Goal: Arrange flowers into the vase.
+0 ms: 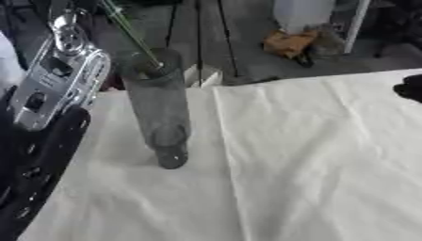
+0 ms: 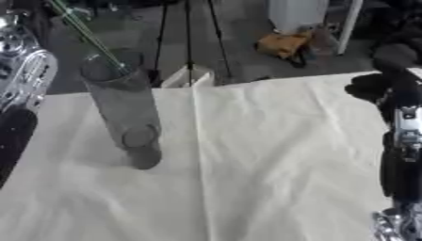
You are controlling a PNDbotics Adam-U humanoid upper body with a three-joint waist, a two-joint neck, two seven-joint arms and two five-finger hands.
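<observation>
White cloth [image 1: 313, 155] beneath glass vase [image 1: 158, 103].

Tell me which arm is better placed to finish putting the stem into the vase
Left, probably. The left arm rises right beside the vase, and the green stem entering its mouth leans toward that side. The right arm stands at the table's far right edge.
</observation>
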